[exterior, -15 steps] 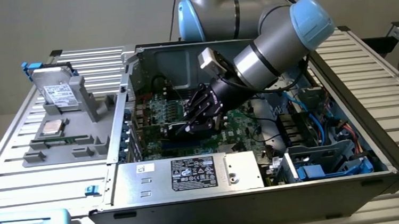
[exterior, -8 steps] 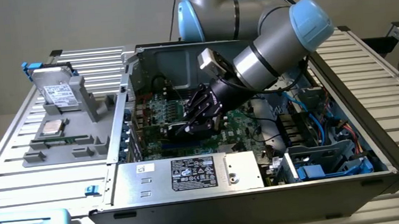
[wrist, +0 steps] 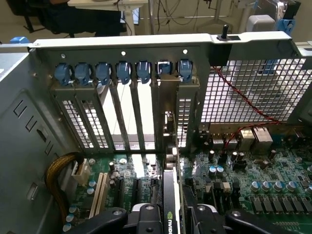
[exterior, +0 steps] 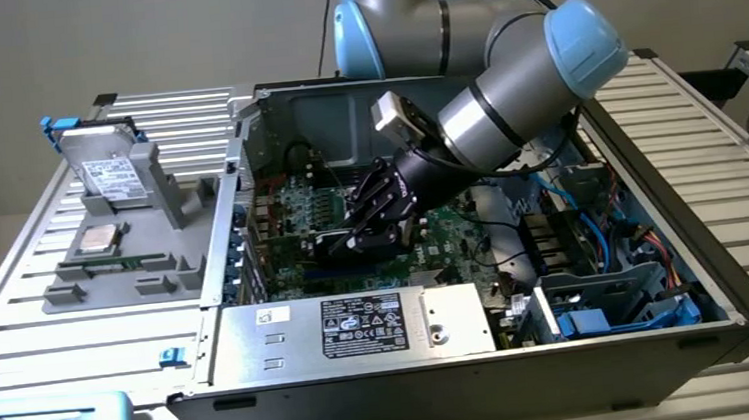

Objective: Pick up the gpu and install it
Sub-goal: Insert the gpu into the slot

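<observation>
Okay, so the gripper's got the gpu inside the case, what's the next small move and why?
Probably ease the gpu straight toward the motherboard. The gripper clamps it edge-on, its bracket end lined up at the rear slot panel, but whether it is fully seated can't be confirmed.

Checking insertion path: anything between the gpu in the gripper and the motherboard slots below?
Nothing visible. The gripper holds the black gpu card with silver metal bracket edge-on over the green motherboard, bracket end toward the grey rear slot panel. The yellow-sleeved cable bundle lies off to one side. The card's lower edge is hidden.
</observation>
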You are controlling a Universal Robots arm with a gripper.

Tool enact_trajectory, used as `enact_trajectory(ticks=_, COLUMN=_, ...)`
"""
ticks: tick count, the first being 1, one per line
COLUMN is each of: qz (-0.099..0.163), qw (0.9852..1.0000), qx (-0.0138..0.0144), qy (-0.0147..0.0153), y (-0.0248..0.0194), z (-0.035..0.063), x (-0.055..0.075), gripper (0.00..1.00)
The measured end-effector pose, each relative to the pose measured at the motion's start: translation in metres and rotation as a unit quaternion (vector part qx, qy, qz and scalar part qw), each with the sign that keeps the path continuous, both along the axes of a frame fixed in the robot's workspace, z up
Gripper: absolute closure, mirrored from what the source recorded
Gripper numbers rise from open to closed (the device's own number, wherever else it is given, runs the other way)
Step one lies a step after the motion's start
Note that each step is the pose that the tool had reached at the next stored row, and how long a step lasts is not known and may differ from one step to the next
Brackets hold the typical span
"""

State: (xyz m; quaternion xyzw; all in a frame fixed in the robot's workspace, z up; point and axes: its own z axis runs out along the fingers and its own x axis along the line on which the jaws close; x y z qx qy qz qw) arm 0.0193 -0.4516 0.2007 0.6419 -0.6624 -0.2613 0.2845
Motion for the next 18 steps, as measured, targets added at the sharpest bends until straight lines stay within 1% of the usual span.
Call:
enact_trajectory(ticks=9, qz=0.000, qw=1.0000, qx=-0.0001, qy=0.0001, y=-0.0001, z=-0.0011, x=0.0000, gripper=0.72)
enact_trajectory(ticks=11, qz=0.000, qw=1.0000, qx=-0.0001, qy=0.0006, y=-0.0001, z=-0.0011, x=0.0000, gripper=0.72)
enact_trajectory(ticks=13, qz=0.000, qw=1.0000, qx=0.0000, qy=0.0018, y=-0.0001, z=-0.0012, x=0.0000, gripper=0.72)
enact_trajectory(ticks=18, qz=0.000, qw=1.0000, qx=-0.0002, qy=0.0020, y=-0.0001, z=-0.0011, x=-0.0002, gripper=0.72)
